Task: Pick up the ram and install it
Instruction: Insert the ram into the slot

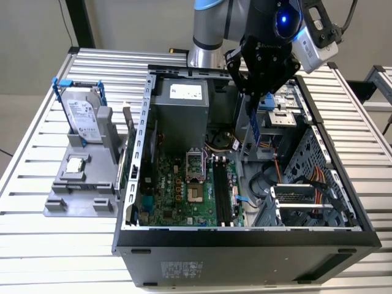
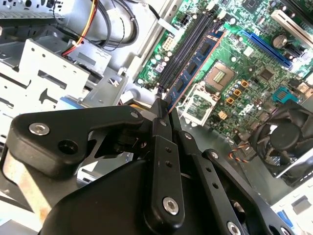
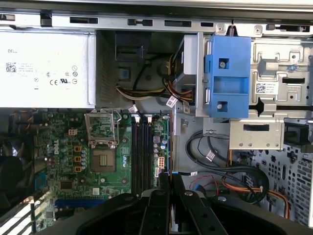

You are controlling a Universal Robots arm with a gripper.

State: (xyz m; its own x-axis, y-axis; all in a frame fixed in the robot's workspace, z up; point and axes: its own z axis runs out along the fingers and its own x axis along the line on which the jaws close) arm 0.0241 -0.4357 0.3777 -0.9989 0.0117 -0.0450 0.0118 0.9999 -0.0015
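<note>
Off at the exterior view's left, a hard drive stands in a grey holder. Further right, over the open computer case, the gripper is clamped on the ram. The ram hangs straight down from its fingers, above the board and near the memory slots.

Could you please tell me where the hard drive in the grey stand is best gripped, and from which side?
Probably its top edge, from above: the hard drive stands upright in the grey stand, lower part seated, flat faces free near the top for the pincer, now shut on the ram.
</note>
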